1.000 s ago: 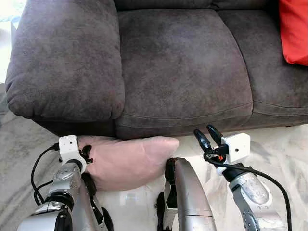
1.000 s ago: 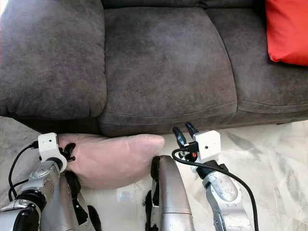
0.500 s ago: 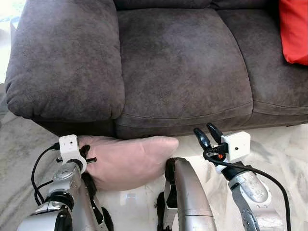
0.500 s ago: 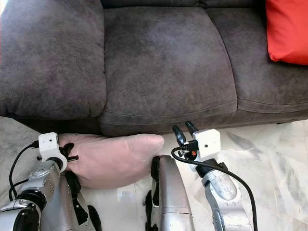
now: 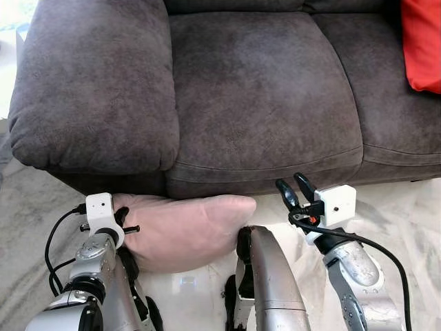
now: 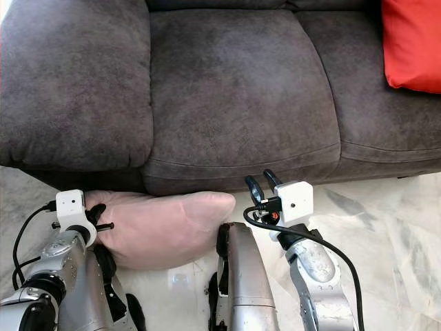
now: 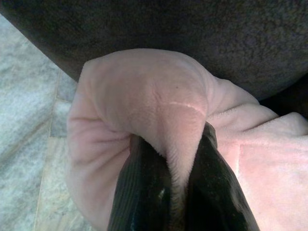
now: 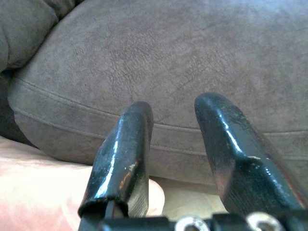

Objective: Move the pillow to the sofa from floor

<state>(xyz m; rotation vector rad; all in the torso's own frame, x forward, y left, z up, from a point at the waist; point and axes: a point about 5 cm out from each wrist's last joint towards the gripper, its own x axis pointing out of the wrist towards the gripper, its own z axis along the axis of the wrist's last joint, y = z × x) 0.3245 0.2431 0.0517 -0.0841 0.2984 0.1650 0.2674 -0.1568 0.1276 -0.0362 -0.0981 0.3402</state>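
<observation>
Pillow: a pale pink pillow (image 5: 185, 227) lies on the floor (image 5: 400, 207), pressed against the front base of the sofa (image 5: 262, 89), at about 7 o'clock in the head views.
Left gripper: the left gripper (image 7: 175, 159) is clamped on a bunched fold at the pillow's end, its two black fingers (image 7: 139, 192) pinching the plush fabric between them, at 8 o'clock.
Right gripper: the right gripper (image 6: 259, 187) hovers at 4 o'clock, just off the pillow's other end, fingers (image 8: 125, 154) parted and gripping nothing, pointing toward the sofa's seat front.
Sofa: dark grey-brown, with a padded armrest (image 5: 96, 89) at 10 o'clock.
Cushion: a red cushion (image 6: 413, 41) rests on the seat at 2 o'clock.
Floor: pale marbled tile.
</observation>
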